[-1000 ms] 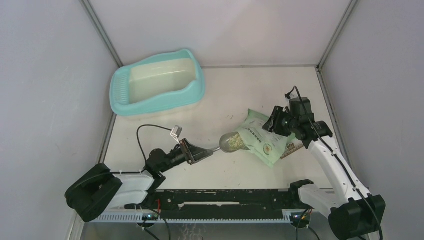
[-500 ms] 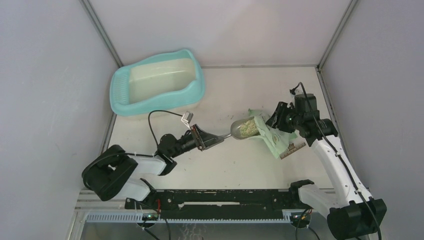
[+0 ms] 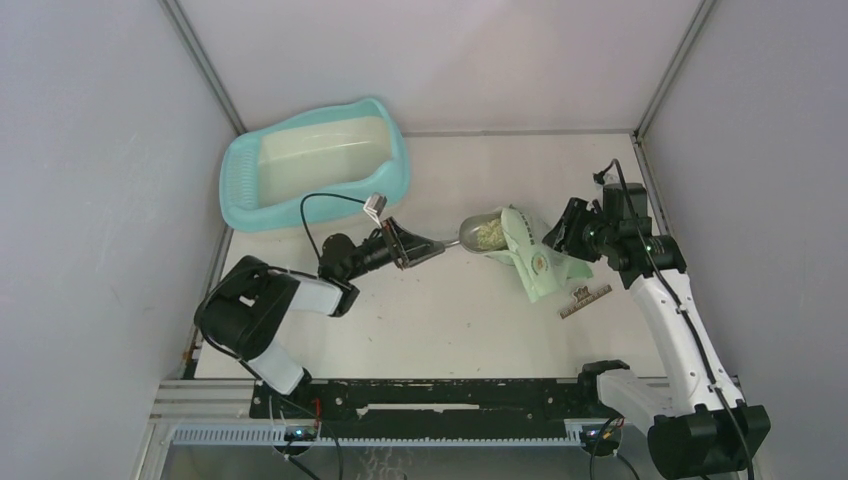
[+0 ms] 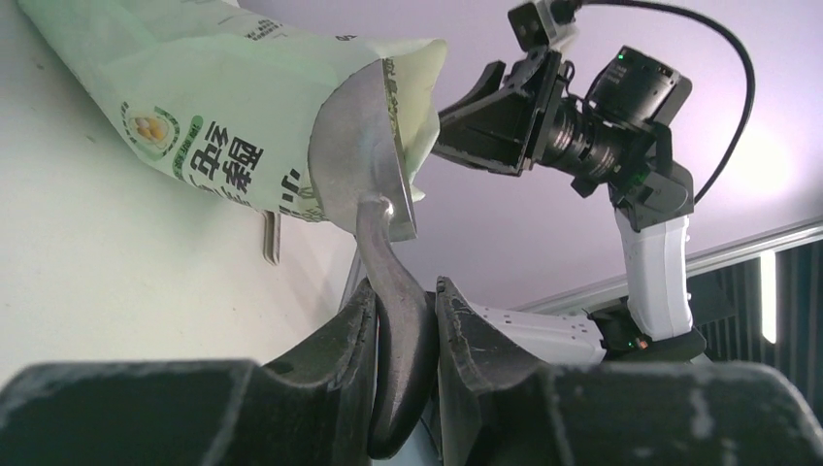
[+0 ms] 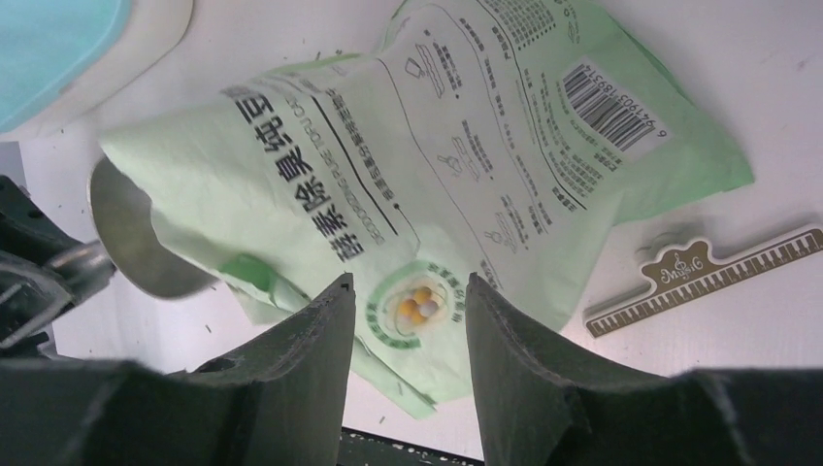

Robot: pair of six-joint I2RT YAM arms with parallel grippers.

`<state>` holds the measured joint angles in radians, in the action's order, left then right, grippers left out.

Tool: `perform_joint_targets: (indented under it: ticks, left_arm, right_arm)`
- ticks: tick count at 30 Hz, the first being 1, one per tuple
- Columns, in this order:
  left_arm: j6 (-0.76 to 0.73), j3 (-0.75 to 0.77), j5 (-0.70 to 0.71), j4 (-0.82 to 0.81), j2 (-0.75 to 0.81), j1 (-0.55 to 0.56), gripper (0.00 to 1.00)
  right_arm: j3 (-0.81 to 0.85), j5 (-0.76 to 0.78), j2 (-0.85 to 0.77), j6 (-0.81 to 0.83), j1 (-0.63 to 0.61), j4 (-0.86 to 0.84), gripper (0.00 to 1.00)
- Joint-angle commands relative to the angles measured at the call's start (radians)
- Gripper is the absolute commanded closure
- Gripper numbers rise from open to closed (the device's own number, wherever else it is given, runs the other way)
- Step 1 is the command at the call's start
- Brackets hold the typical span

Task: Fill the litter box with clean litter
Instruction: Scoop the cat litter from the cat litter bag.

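The turquoise litter box point(image 3: 320, 203), cream inside showing, sits at the far left corner of a white table point(image 3: 450, 330) enclosed by grey walls point(image 3: 100, 200). Mid-table, the left gripper point(image 3: 418, 251) pinches the handle of a metal scoop point(image 3: 470, 233) carrying litter point(image 3: 490, 233) at a green bag's point(image 3: 535, 262) mouth. The right gripper's point(image 3: 562, 232) fingers stand apart at the bag; whether they grip it cannot be told.

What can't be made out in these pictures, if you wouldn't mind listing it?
The litter box: any granules inside are too small for the top view; the right wrist view's edge cuts it off.
The litter in the scoop: the left wrist view shows only the bowl's underside.
The right gripper: whether it pinches the bag, which fills its gap.
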<state>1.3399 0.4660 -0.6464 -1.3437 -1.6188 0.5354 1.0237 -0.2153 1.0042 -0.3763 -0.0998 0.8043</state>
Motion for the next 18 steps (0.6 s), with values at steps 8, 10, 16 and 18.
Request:
perform_joint_targets:
  ticks: [8,10,16,18]
  left_arm:
    - [0.057,-0.053,-0.046,-0.124,0.066,-0.071,0.84]
    - [0.056,-0.117,-0.043,-0.093,0.101,-0.070,0.84]
    - [0.000,-0.293,-0.035,0.027,0.218,-0.066,0.84]
    - [-0.016,-0.334,-0.028,0.042,0.247,-0.067,0.84]
  right_arm:
    - [-0.026,0.003,0.047,0.018,0.011,-0.009,0.47]
    - [-0.065,0.005,0.085,0.012,0.011,-0.025,0.47]
    - [-0.149,0.008,0.140,-0.028,0.010,-0.106,0.47]
    - [-0.152,0.001,0.157,-0.036,0.011,-0.124,0.47]
